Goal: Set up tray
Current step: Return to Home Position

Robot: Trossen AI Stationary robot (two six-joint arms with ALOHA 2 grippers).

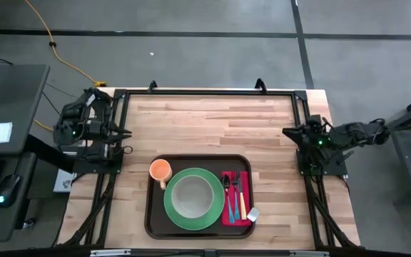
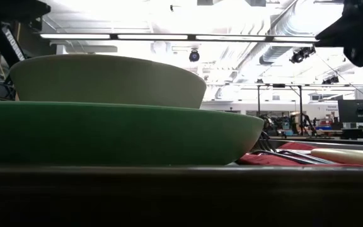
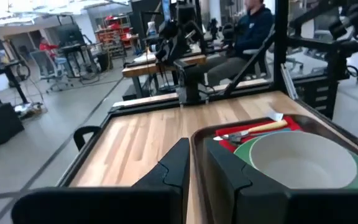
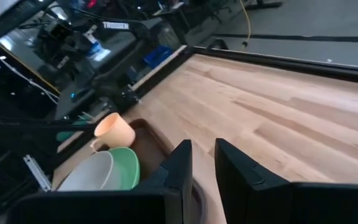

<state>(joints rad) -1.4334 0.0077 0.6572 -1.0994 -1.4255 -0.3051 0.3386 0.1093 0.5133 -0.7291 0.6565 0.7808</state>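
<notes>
The dark brown tray lies at the table's near middle. On it stands a green plate with a pale bowl inside. An orange cup stands in the tray's far left corner. A red napkin with cutlery on it lies along the tray's right side. My left gripper is drawn back at the table's left edge, pointing level over the table. My right gripper is drawn back at the right edge. Each gripper shows a narrow gap with nothing in it.
Bare wood fills the table's far half. A black frame runs around the table. Left of the table stands a desk with a mouse. A seated person shows in the room beyond.
</notes>
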